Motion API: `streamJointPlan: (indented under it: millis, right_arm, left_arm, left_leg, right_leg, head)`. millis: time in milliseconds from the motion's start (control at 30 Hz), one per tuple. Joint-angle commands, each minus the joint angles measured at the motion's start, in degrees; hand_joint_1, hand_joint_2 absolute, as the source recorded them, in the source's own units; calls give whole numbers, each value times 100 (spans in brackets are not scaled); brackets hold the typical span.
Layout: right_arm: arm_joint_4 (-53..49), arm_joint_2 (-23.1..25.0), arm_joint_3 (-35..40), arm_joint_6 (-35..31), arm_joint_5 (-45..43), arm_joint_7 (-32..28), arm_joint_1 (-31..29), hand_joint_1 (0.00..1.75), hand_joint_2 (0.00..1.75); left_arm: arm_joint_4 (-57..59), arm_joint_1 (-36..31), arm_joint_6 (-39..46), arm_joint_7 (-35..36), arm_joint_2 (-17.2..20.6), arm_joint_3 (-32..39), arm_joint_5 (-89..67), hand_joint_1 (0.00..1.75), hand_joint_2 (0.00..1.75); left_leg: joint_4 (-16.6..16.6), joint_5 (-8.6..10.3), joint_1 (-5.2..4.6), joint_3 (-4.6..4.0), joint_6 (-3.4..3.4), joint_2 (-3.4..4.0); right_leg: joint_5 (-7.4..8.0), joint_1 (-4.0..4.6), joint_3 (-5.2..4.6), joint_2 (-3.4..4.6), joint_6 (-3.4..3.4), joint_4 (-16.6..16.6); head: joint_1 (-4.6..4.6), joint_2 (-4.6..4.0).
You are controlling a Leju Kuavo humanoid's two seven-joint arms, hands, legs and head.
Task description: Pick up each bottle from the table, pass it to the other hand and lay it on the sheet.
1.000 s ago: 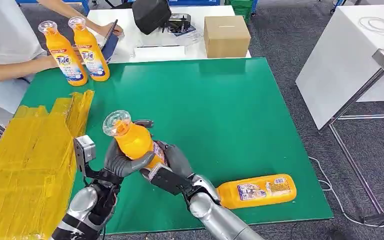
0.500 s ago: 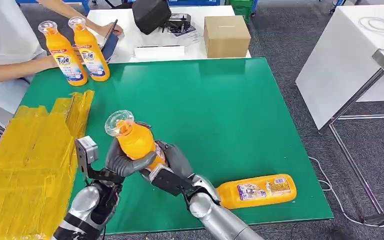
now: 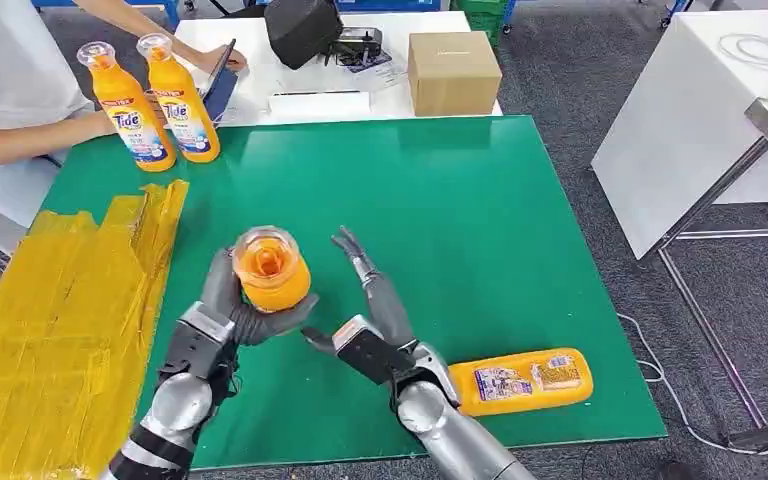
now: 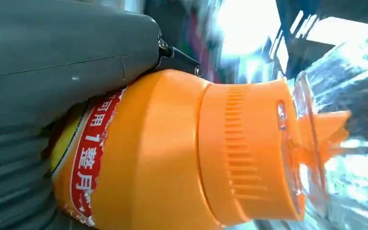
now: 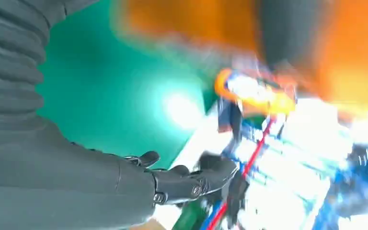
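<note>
While the left hand (image 3: 250, 318) grips an orange bottle (image 3: 271, 270) around its body, the bottle points cap-first up at the head camera, so its clear cap and orange neck are seen nearly end-on. The left wrist view shows the same bottle close up, a thick grey thumb pressed against its shoulder above the red label band. That hold sits high on the body, but leaves the neck free and should let the hand tip the bottle over sideways.

Just beside it, toward three o'clock, the right hand (image 3: 368, 300) stands with its fingers (image 3: 352, 250) released and spread, holding nothing and not touching the bottle. I judge the handover to be finished, the open hand simply being clear of the way.

Next comes laying the bottle on the yellow sheet (image 3: 55, 310), which covers the green surface (image 3: 480, 210) toward nine o'clock of the held bottle, on the left arm's own side; that is likely why the left hand is the one that ends up carrying.

A second bottle (image 3: 520, 380) lies on its side on the surface at about four o'clock, near the front edge, within the right arm's reach. Two more bottles (image 3: 155, 100) stand upright at eleven o'clock by the far corner, next to a person's arm (image 3: 30, 135).
</note>
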Motion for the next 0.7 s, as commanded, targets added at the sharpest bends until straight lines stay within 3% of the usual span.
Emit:
streamJointPlan:
  millis: [33,133,367,433,533,700]
  right_arm:
    - [-2375,-613,-1034,-145,60,14,698,0,175]
    - [-2914,-689,-1220,-243,58,-60,915,0,175]
    - [-2939,-677,-1222,-226,57,-56,937,0,175]
    - [-2942,-746,-1253,-428,298,-110,907,0,175]
    - [-3207,-850,-1430,-502,336,-73,954,0,175]
    - [-3580,-875,-1527,-616,394,-138,1125,0,175]
  left_arm:
    - [673,-521,950,1115,1008,328,-3273,175,175]
    - [1101,-637,897,1486,1456,398,-4364,175,175]
    - [1175,-660,923,1448,1458,421,-4362,175,175]
    - [1347,-774,571,2092,1866,264,-5616,175,175]
    - [1912,-1043,325,2066,2411,148,-5917,175,175]
    - [2416,-1218,-137,2148,2714,-89,-6163,175,175]
  left_leg:
    - [-1,-4,2,8,-1,-8]
    - [-5,-5,2,17,-2,-8]
    - [-4,-9,6,24,-4,0]
    - [-1,-6,8,14,-2,5]
    - [0,-3,5,9,-1,-2]
    - [-3,-4,6,11,-4,9]
  right_leg:
    - [-7,3,13,-14,-7,-2]
    - [-10,4,22,-17,-9,-5]
    - [-10,8,27,-10,-12,-5]
    - [-6,10,14,-5,-9,-5]
    - [-4,6,11,-6,-7,-2]
    - [-5,8,9,2,-10,-1]
  head:
    - [-2,0]
    - [0,0]
    - [0,0]
    - [-4,0]
    - [2,0]
    - [-2,0]
